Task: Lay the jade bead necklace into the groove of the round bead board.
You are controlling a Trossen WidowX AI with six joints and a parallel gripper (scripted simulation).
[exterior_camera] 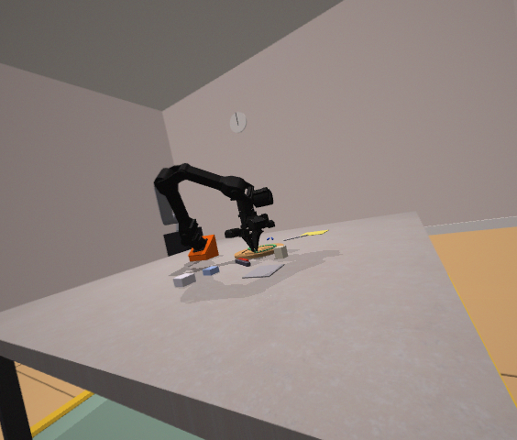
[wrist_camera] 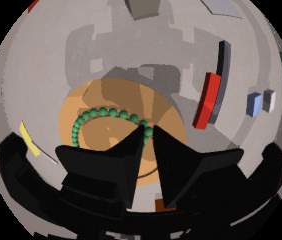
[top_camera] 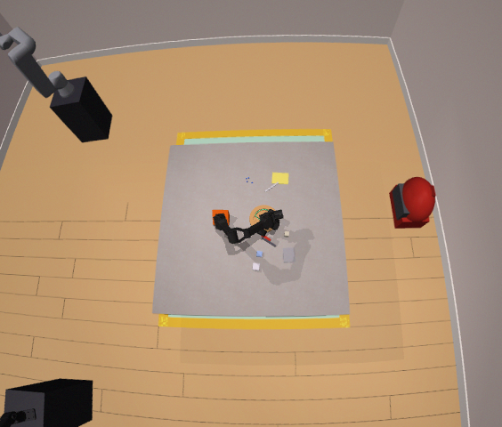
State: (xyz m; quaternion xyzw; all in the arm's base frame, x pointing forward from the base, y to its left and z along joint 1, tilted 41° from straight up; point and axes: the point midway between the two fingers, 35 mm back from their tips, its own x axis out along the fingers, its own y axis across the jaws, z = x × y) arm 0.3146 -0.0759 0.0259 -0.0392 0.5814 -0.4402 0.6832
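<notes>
The jade bead necklace [top_camera: 260,211] [exterior_camera: 269,247] [wrist_camera: 113,112] lies over the round bead board [top_camera: 252,219] [wrist_camera: 68,120], curving along the board's left and far part in the wrist view. My gripper [exterior_camera: 255,250] [wrist_camera: 148,128] is low at the board, with its fingertips nearly together and a green bead between them; it is shut on the necklace. A few beads show just behind the tips, and the rest of that strand is hidden by the fingers. A dark arc of groove without beads shows near the board's lower edge in the wrist view. How deep the beads sit cannot be told.
A red bar [wrist_camera: 207,100] and a dark bar [wrist_camera: 222,85] lie beside the board. A beige block [top_camera: 287,233] [exterior_camera: 280,251], blue block [top_camera: 259,253], white block [top_camera: 255,266] and grey plate [top_camera: 288,254] are nearby. A yellow sheet [top_camera: 280,178] and white stick [top_camera: 271,187] lie farther off.
</notes>
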